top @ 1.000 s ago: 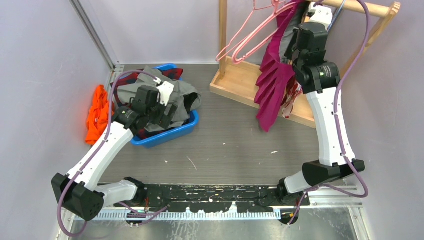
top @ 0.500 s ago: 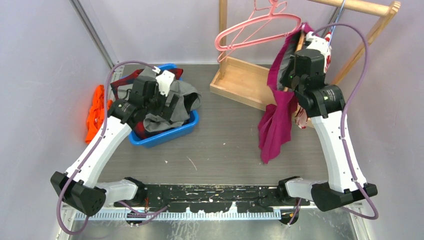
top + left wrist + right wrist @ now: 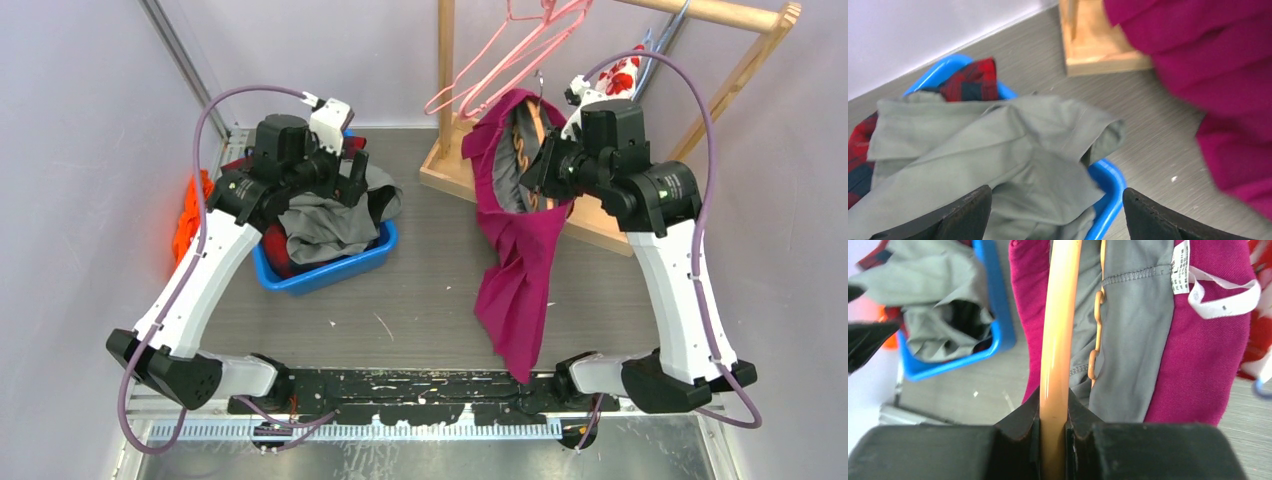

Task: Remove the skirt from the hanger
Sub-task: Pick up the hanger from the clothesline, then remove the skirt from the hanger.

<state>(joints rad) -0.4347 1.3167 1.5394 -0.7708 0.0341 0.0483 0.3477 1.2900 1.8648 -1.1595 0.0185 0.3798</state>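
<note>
The right gripper point(image 3: 1054, 432) is clamped shut on the bar of a tan hanger point(image 3: 1058, 330); the magenta skirt point(image 3: 520, 280) is on that hanger, its grey-lined waistband looped round the bar and its hem trailing toward the near edge of the table point(image 3: 440, 300). A second ago hanger and skirt were up at the wooden rail point(image 3: 720, 12) at the back right; the right arm has since carried them down and toward the middle, and the hanger now appears free of the rail. Over the same second the left gripper point(image 3: 1055, 215) has risen from the blue bin point(image 3: 335, 270) and turned toward the skirt, its jaws spread wide and holding nothing; the skirt fills the right of its wrist view. Judging by this, the hanger is fetched but the skirt is not yet off it; the free gripper seems set to pull the cloth away. The bin holds a crumpled grey garment point(image 3: 325, 225) over a red plaid one point(image 3: 968, 85); an orange cloth point(image 3: 190, 220) lies outside it, by the left wall.
</note>
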